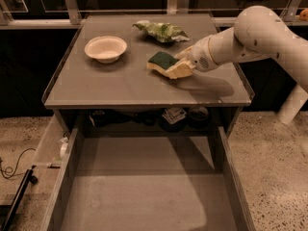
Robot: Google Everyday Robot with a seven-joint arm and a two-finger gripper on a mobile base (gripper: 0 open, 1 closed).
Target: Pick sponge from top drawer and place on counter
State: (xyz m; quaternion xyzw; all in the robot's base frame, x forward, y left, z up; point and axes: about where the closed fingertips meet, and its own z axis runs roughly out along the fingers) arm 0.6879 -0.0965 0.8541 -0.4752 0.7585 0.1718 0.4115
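Grey laminate covers the surface [120, 86], a flat rectangular top with a thin raised rim along its edges. The sponge [162, 60] is over the right-centre of it, dark green scrub face up and pale yellow foam beneath. It is tilted, with its right end raised and its left end low, at or just above the top; whether that end touches cannot be told.

The end effector [182, 68] is opening at the sponge's right end, its pale tips blending with the foam. The white arm [250, 35] reaches in from the right edge of the view, and its shadow falls on the top just right of the sponge.

A cream bowl [105, 48] sits upright on the left half, well apart from the sponge, its pale inside facing up. A wrinkled light-green chip bag [161, 31] lies near the back edge, just behind the sponge and not touching it.

Below the front edge, the top drawer [139, 189] is pulled fully out toward the camera, its flat grey floor and low side walls in view. In the dark gap between the top and the drawer, a crumpled printed packet [173, 114] lies among dark shapes too dim to name.

A thin black cable [14, 165] curls over the speckled floor [274, 177] at the left.
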